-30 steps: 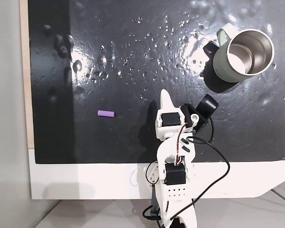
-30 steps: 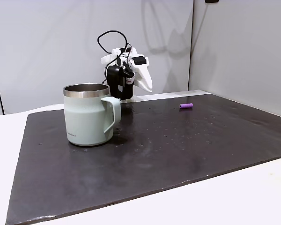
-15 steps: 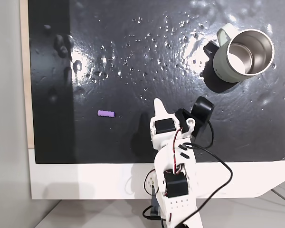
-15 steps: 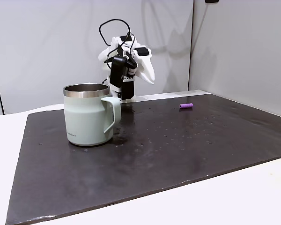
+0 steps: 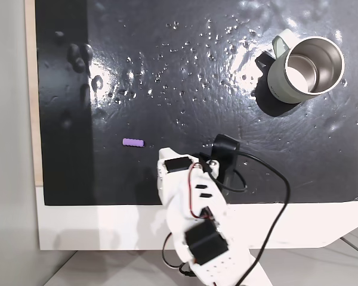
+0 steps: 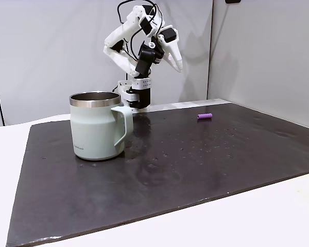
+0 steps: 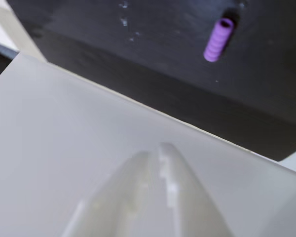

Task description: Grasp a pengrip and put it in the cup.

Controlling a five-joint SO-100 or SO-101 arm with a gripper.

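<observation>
One pengrip (image 5: 132, 143) lies flat — long axis left-right in a fixed view — while the gripper (image 7: 155, 148) hangs above, jaws together.

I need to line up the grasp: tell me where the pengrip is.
The pengrip lies flat on the black mat, left of the arm in the top-down fixed view, far from the cup at upper right.

From my station I see a white worktop (image 5: 107, 226) carrying a glossy black mat (image 5: 167, 71) that covers most of it. Taking the cup (image 5: 301, 68) as landmark in the top-down fixed view, it stands upright on the mat's upper right corner. The pengrip (image 5: 132, 143) lies flat on the mat, well apart from the cup, down and to the left.
</observation>
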